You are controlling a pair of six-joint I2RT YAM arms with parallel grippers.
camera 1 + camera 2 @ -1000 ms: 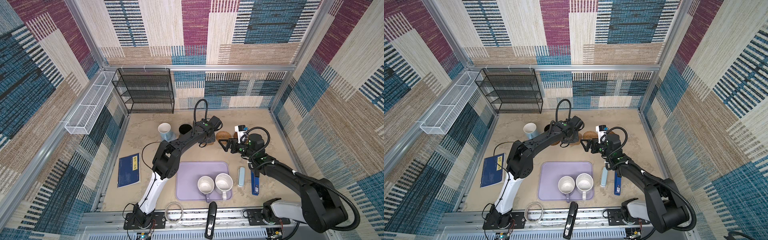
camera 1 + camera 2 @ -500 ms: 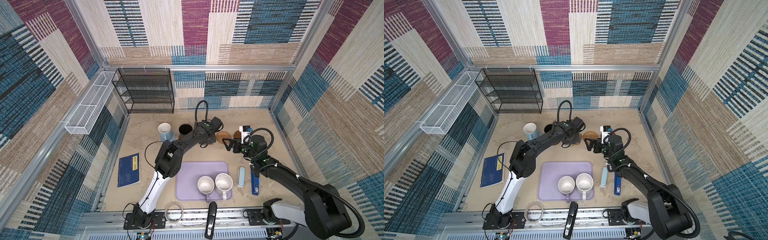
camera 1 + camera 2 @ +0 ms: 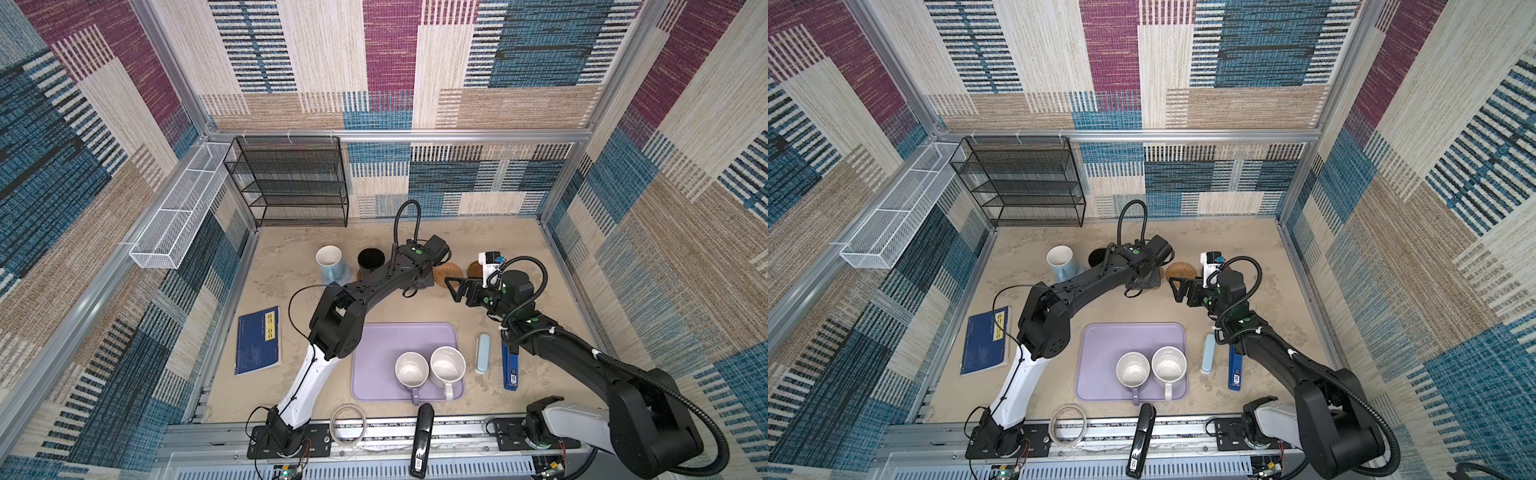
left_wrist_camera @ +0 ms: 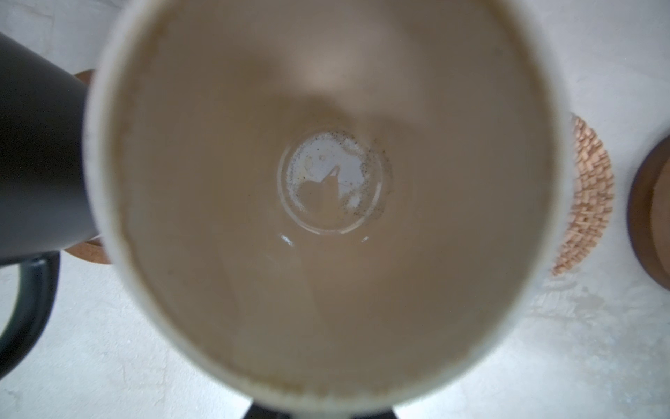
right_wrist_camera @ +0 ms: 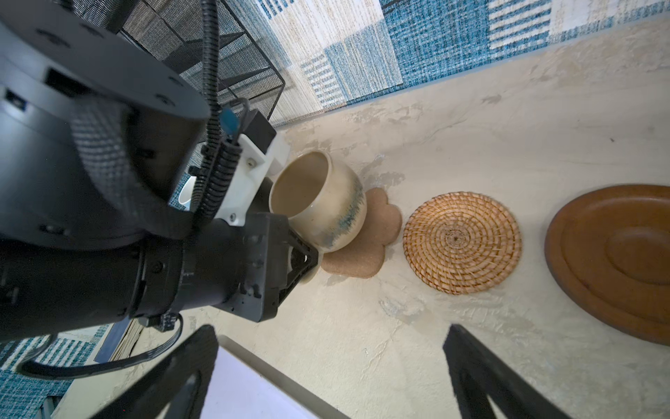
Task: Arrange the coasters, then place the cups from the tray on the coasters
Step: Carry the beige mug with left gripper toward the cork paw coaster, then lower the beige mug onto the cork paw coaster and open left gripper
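My left gripper [image 5: 304, 256] is shut on the squat beige mug [image 5: 321, 203], which sits at the tan paw-shaped coaster [image 5: 375, 235]; the left wrist view looks straight down into the mug [image 4: 326, 188]. The light blue mug [image 3: 329, 262] stands on the blue-grey coaster [image 3: 341, 277], and the black mug [image 3: 370, 260] on a brown disc [image 4: 90, 252]. The rattan coaster [image 3: 448, 272] and another brown disc [image 5: 616, 261] are bare. The lavender mug [image 3: 411, 370] and the speckled white mug [image 3: 447, 365] stand on the tray [image 3: 374, 353]. My right gripper [image 3: 457, 287] hangs open beside the rattan coaster.
A black wire rack [image 3: 291, 183] stands at the back left and a white mesh basket [image 3: 178, 220] hangs on the left wall. A blue book [image 3: 257, 340], a tape ring [image 3: 348, 424], a black stapler [image 3: 422, 440], a pale blue case [image 3: 482, 353] and a blue bar [image 3: 510, 368] lie near the front.
The right arm has shifted very slightly to the right. The left gripper stays shut on the beige mug at the paw coaster.
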